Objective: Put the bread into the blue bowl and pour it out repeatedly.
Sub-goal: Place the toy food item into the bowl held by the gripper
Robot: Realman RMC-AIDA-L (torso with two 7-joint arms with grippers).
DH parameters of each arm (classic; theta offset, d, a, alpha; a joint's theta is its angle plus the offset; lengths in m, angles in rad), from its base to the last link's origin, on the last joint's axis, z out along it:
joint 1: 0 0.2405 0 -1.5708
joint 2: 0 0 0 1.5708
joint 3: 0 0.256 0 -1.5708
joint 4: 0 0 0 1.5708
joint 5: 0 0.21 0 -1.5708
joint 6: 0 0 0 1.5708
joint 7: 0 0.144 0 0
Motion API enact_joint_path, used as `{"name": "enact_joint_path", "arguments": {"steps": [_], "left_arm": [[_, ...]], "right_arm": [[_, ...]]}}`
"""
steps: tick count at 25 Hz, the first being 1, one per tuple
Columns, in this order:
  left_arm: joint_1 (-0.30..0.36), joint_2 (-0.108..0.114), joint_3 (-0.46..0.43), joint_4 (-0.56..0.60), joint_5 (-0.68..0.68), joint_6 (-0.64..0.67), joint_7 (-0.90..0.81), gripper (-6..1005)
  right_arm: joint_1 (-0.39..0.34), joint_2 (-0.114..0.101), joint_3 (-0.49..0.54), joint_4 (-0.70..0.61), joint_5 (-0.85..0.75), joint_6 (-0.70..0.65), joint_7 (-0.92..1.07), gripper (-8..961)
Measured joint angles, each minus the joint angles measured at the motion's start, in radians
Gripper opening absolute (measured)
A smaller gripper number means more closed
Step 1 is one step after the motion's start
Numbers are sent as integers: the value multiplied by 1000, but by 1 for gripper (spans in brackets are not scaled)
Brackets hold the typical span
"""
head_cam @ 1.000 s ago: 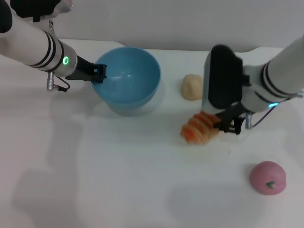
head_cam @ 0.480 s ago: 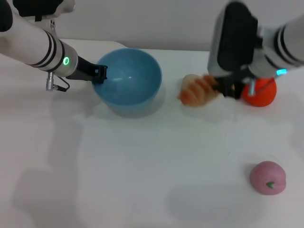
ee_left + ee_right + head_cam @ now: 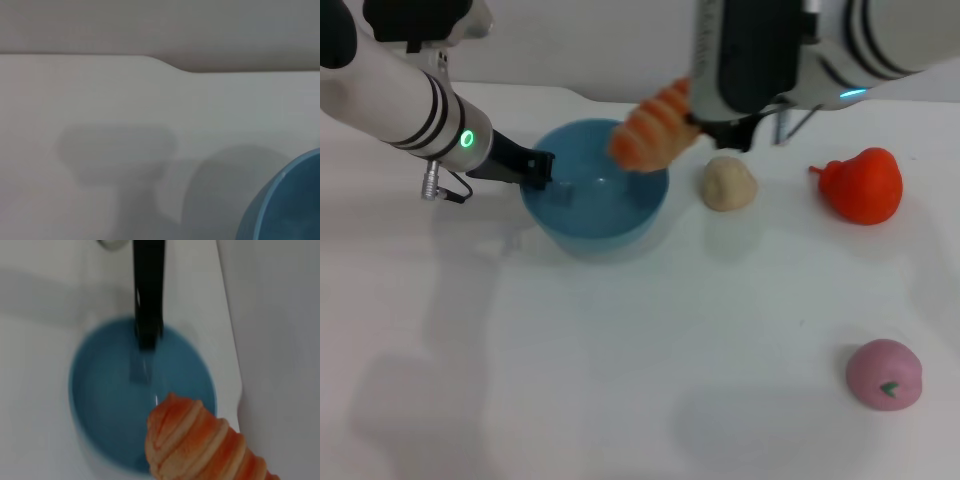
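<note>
The bench (image 3: pixel 620 380) carries the bowl (image 3: pixel 595 190) at 11 o'clock from its centre. The left gripper (image 3: pixel 535 168) is clamped on the bowl's rim at the bowl's 9 o'clock edge. The right gripper (image 3: pixel 715 125) holds the bread (image 3: pixel 652 127) by one end, in the air above the bowl's 2 o'clock rim, with the free end pointing down into the bowl.

Handling, judged from appearance:
- Bowl: rigid, glossy plastic, probably light. The rim is the usable grip point. Contents should slide out readily.
- Bread: light toy loaf. The ridges give the fingers purchase. An end grip lets it swing; a mid-length grip across the ridges would be steadier.
</note>
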Motion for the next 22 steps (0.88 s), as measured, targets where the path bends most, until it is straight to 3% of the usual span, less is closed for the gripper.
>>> {"name": "enact_joint_path", "arguments": {"steps": [7,16,19,22], "left_arm": [[-11,-6,38,0,-38,-11,4,0],[-8,0,52,55,-140,-104,75,0],[-4,2,49,60,-147,-112,79,0],[-4,2,49,60,-147,-116,80,-1]], "right_arm": [[-1,2,-144,-2,60,-98,-6,91],[3,9,-160,-76,123,-149,48,81],[-4,8,-152,-75,124,-166,63,223],[-1,7,-147,-76,125,-151,75,284]]}}
